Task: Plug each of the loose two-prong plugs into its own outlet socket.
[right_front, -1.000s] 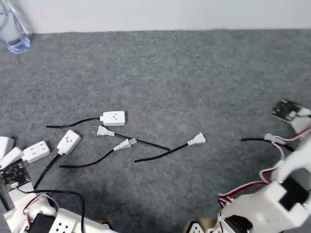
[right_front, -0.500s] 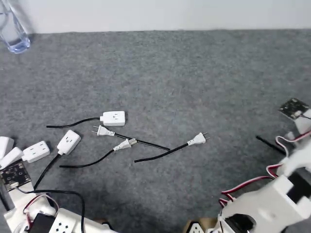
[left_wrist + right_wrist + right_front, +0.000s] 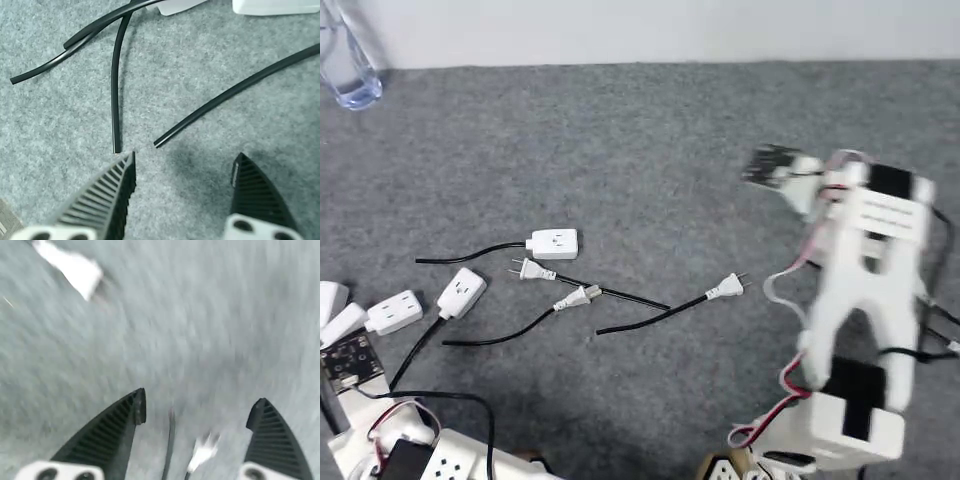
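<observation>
You cannot read any text, number or sign here. The white part on the arm carries rows of small holes, not print.

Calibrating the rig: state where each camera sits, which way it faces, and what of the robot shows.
High view: fixed overhead, looking down on the gray mat; the right arm and left arm's wrist and forearm show.
Left wrist view: on the left wrist, facing down at black cords; the open left pincer shows.
Right wrist view: on the right wrist, facing down; the open right pincer frames a plug.
Shared: high and right wrist views show the plug at the right wrist view's upper left.
</observation>
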`<state>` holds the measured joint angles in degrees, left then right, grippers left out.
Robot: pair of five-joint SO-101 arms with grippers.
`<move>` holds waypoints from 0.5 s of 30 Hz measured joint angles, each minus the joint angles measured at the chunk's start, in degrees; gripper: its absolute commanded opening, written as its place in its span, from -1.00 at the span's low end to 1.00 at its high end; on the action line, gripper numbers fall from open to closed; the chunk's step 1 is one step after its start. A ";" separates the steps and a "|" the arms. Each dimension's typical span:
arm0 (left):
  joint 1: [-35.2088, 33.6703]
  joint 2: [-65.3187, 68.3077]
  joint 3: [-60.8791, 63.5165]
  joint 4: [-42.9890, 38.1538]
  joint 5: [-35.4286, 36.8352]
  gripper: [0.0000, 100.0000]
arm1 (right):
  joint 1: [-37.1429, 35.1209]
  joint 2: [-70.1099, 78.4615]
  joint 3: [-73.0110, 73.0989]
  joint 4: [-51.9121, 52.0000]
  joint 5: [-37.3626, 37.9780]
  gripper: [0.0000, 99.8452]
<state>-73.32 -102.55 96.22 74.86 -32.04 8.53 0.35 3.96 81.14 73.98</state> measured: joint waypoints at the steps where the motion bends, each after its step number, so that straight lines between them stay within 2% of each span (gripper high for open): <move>1: 0.00 0.00 0.00 0.00 0.00 -0.41 | -2.73 0.00 0.00 0.00 -0.18 -0.39; 6: 0.00 0.00 0.00 0.00 0.00 -0.41 | -11.96 1.05 0.00 0.70 -0.18 -0.39; 12: 0.00 0.00 0.00 0.00 0.00 -0.41 | -15.56 6.77 0.79 8.00 13.63 -0.39; 15: 0.00 0.00 0.00 0.00 0.00 -0.41 | -15.30 8.97 0.79 9.49 17.76 -0.39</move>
<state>-73.32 -102.55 96.22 74.86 -32.04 -6.77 9.32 4.75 90.64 91.74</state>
